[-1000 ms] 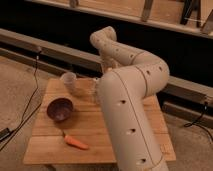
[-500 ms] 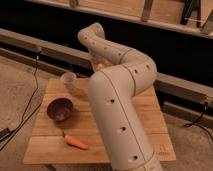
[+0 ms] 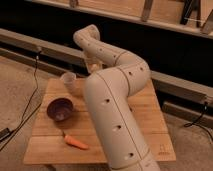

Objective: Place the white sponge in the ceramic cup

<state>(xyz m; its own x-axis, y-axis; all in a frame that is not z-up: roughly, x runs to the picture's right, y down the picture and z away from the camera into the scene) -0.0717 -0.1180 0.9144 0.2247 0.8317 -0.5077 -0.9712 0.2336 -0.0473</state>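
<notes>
Ceramic cup point(image 3: 68, 79), purple bowl point(image 3: 53, 107) upright; hand point(image 3: 93, 63) closed behind arm point(image 3: 115, 110) near cup, load unclear.

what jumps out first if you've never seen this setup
The big cream arm fills the middle, looping up over the wooden table; its tool is hidden behind it near the far edge. Left of it sit a ceramic cup, a purple bowl and a carrot in front.

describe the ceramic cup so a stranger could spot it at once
Start at the wooden table and go to its far left corner. The ceramic cup stands there, left of the robot arm that hides the claw. It is small, pale and plain, unlike the dark purple bowl nearby.
</notes>
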